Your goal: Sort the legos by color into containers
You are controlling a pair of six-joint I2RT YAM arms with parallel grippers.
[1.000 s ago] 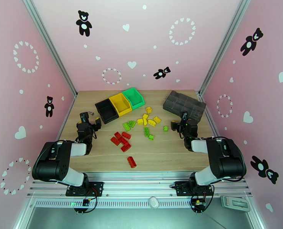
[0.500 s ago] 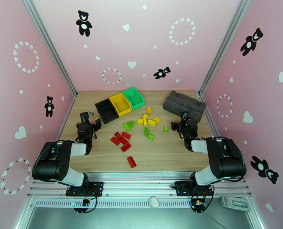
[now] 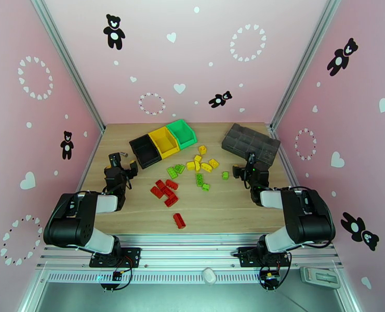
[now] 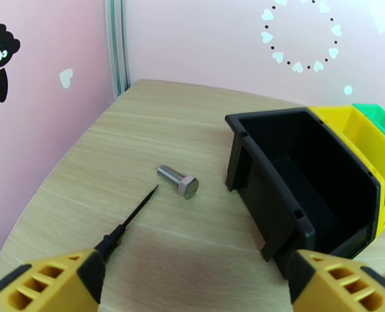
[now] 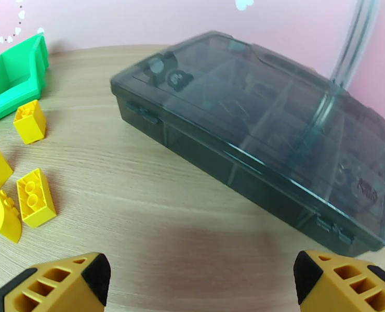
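Observation:
Red legos (image 3: 165, 191) lie mid-table, one more red lego (image 3: 179, 220) nearer the front. Yellow legos (image 3: 201, 164) and green legos (image 3: 199, 179) are scattered behind them; some yellow legos (image 5: 35, 196) show in the right wrist view. The black bin (image 3: 145, 151), yellow bin (image 3: 164, 142) and green bin (image 3: 182, 132) stand joined at the back. My left gripper (image 3: 118, 166) rests open just left of the black bin (image 4: 306, 172), holding nothing. My right gripper (image 3: 246, 170) is open beside the dark tray, right of the legos, with nothing between its fingers.
A dark grey lidded compartment tray (image 3: 251, 143) sits at the back right, close ahead of the right gripper (image 5: 202, 287). A steel bolt (image 4: 178, 181) lies on the wood left of the black bin. Pink walls close in on three sides.

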